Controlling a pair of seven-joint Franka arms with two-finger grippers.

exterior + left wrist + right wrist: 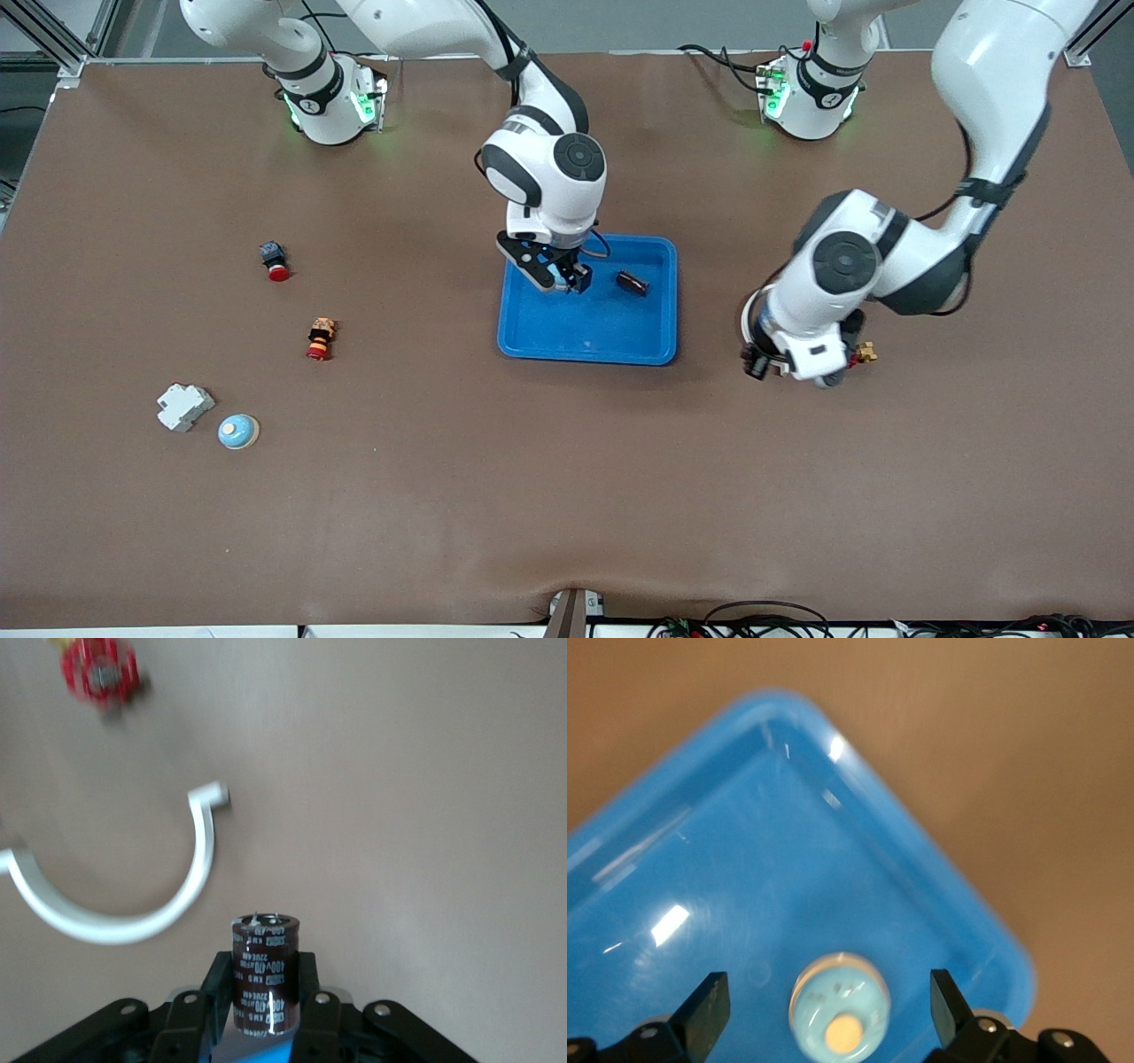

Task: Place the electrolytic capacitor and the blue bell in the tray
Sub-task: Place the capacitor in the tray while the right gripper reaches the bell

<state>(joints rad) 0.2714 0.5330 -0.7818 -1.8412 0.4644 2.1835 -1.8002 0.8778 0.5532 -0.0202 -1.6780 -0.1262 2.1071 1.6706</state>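
Upright, pins up: electrolytic capacitor (264,973) clamped in left tool (262,1014); right tool (828,1005) spread over tray (957,895).

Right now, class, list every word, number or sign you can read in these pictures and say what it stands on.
"400V": printed upside down on the dark sleeve of the electrolytic capacitor clamped in the left gripper; the rest of its print is too blurred to read.
Blue bell in the tray: no text to be seen.
Marks on the robot bases: too small to read.
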